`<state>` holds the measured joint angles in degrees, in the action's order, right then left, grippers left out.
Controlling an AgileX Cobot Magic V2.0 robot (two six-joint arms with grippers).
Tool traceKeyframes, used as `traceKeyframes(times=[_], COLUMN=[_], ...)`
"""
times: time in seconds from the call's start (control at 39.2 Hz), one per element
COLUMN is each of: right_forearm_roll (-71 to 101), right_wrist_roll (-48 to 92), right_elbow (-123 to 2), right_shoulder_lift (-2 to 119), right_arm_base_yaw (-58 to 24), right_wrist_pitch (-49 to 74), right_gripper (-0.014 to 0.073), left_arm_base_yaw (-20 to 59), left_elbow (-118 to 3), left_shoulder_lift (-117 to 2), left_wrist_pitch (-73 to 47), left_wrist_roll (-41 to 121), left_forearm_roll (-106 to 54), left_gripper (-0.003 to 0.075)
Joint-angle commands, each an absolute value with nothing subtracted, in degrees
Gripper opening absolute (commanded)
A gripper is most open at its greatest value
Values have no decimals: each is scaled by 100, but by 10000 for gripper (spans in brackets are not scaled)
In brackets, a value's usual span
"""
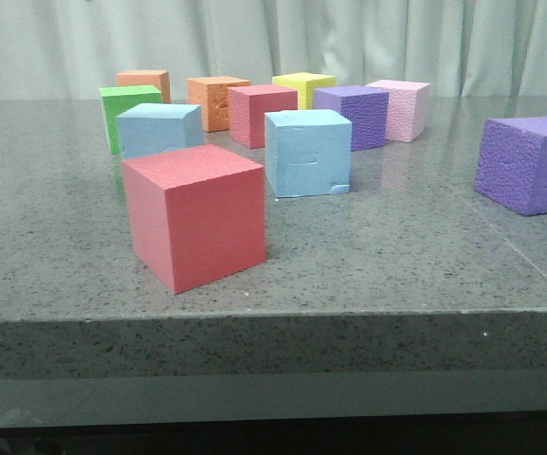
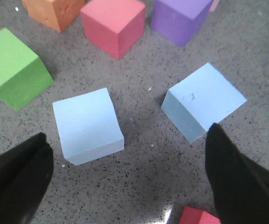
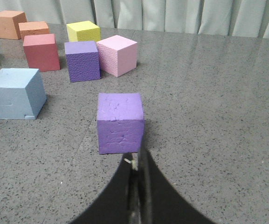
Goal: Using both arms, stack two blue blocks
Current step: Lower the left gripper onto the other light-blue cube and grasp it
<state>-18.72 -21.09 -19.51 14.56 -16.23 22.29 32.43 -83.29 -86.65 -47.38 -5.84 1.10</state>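
Observation:
Two pale blue blocks stand apart on the grey table: one at the left [image 1: 159, 128], one at the centre [image 1: 308, 152]. The left wrist view looks down on both, the left block [image 2: 87, 125] and the centre block [image 2: 204, 100]. My left gripper [image 2: 127, 133] is open and empty above the table between them, nearer the left block. My right gripper [image 3: 136, 157] is shut and empty, just in front of a purple cube [image 3: 120, 122]. The centre blue block [image 3: 15, 93] lies well off to its side. Neither gripper shows in the front view.
A large red cube [image 1: 195, 216] stands near the table's front edge [image 1: 273, 318]. Green [image 1: 126, 104], orange [image 1: 214, 100], dark red [image 1: 259, 114], yellow [image 1: 303, 87], purple [image 1: 354, 114] and pink [image 1: 401, 109] cubes crowd the back. A purple cube [image 1: 529, 163] sits at the right.

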Motion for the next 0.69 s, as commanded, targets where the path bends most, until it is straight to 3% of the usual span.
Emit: traceKeyframes(times=[0.0,0.18,0.66], right_forearm_roll=[-2042,-2042,-2042], right_wrist_roll=[-2054,-2054,-2054], right_elbow=[-2089,-2089,-2089], right_shoulder_lift=[1492,1492,1492], right_arm_base_yaw=[-1590,-1590,-1590], right_wrist_pitch=[1748,1748,1748], right_gripper=[-66,-66,-66], left_arm_base_yaw=[3274,3224,3043], left_elbow=[-9014,-9667,-9899], left_shoulder_lift=[-8884,-9445,-10341], left_wrist_pitch=[-4950,-5590,-5715], left_wrist_roll=[-693,-1817,-1850], left_forearm_roll=[281,1114,562], left_gripper=[640,640,640])
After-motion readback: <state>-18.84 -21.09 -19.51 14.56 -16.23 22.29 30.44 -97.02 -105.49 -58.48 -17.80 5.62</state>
